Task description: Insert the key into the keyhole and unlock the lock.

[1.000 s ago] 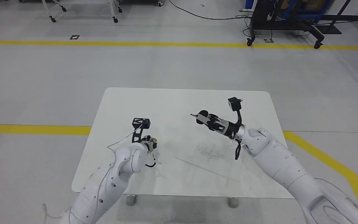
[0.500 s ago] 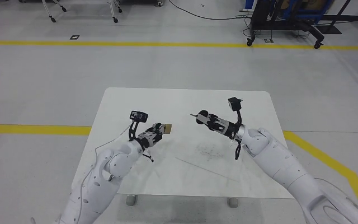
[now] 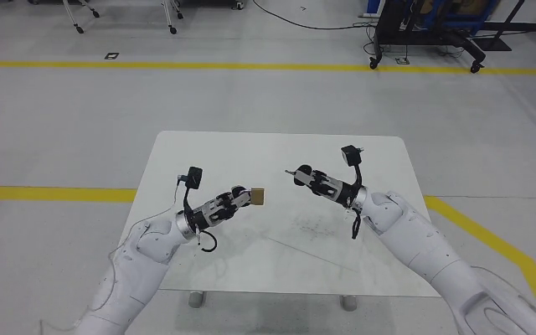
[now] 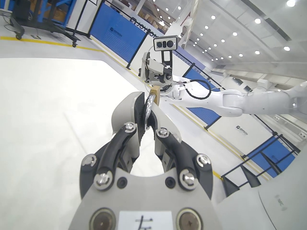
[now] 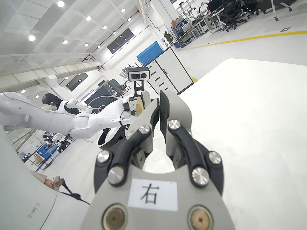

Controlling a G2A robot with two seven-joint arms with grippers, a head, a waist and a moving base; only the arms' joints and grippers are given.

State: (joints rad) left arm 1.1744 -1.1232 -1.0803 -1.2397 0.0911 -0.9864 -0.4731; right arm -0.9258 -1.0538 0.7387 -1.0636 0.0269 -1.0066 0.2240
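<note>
A brass padlock (image 3: 260,197) hangs above the white table (image 3: 251,151), left of the middle. My left gripper (image 3: 241,198) is shut on its metal shackle (image 4: 148,106), and the brass body (image 4: 156,95) sticks out past the fingertips toward the other arm. My right gripper (image 3: 298,174) hovers a short way to the right of the lock, pointing at it, with its pads (image 5: 163,106) pressed together. A thin sliver, the key (image 3: 289,172), pokes from its tip. From the right wrist the lock (image 5: 138,106) shows straight ahead, and the key itself is hidden between the pads.
A faint scuffed patch (image 3: 318,224) marks the tabletop in front of the right arm. Yellow floor lines (image 3: 251,65) run behind and beside the table. Black wheeled stands (image 3: 427,42) are far back.
My left arm has lifted the padlock from near the table's front left and swung it up and rightward toward the right gripper. The right arm has kept still.
</note>
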